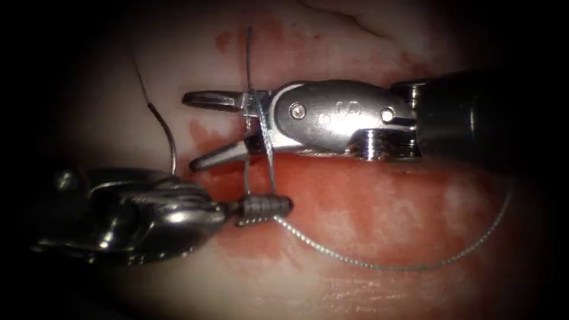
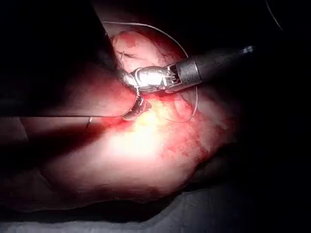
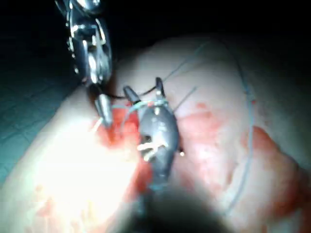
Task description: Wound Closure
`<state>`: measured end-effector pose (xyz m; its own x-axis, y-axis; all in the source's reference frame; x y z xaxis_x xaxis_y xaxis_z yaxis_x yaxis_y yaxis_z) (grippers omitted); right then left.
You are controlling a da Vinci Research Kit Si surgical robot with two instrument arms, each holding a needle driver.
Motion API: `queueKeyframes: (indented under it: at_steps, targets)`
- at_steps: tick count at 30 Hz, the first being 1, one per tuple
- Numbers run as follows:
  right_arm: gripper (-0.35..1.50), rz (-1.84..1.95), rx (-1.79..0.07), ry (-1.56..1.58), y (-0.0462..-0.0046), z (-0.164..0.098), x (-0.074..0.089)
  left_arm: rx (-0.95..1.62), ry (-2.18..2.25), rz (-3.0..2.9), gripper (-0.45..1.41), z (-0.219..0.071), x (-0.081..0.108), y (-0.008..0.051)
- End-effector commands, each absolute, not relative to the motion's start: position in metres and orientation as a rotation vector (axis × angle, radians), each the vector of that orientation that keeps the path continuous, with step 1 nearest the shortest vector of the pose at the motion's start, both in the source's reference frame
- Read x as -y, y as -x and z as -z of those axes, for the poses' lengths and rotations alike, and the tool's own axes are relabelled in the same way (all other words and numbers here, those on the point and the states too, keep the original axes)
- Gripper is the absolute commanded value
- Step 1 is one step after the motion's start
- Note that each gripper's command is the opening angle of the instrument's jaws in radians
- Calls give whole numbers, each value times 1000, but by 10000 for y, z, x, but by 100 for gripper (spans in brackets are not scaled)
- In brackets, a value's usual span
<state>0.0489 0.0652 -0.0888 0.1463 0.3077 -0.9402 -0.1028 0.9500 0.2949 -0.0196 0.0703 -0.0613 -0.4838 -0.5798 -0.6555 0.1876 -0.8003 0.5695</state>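
Over the tissue (image 1: 367, 278) my right tool (image 1: 192, 131) reaches in with its jaws open and nothing between them. Grey thread (image 1: 258, 112) is looped around the base of those jaws. Just below, my left tool (image 1: 277, 206) is shut on the thread beside the red-stained cut (image 1: 332, 178). From there the thread (image 1: 379, 266) sweeps right in a long arc. A dark curved strand (image 1: 167, 133) rises behind the left tool; it is the needle. In the right wrist view the open right tool (image 3: 143, 87) sits next to the left tool (image 3: 104, 116).
Red fluid (image 1: 379, 207) stains the tissue around and below the cut. A thread end (image 1: 248, 53) runs straight up from the loop. In the left wrist view the right tool's shaft (image 2: 214, 63) crosses above the tissue (image 2: 160, 155), with thread (image 2: 192, 104) curving beside it.
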Motion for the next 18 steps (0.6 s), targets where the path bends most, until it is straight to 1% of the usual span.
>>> queueKeyframes:
  at_steps: [1,10,13,18]
  targets:
    - [84,-300,-1393,-166,-497,884,-653,585,-1246,2290,-35,616,-702,205]
    - [78,-296,-1390,-161,-495,879,-650,571,-1216,2274,-35,662,-680,215]
    - [73,-288,-1381,-167,-494,879,-647,570,-1191,2296,-35,676,-693,203]
    - [56,-268,-1368,-187,-488,878,-645,571,-1146,2323,-35,677,-720,174]
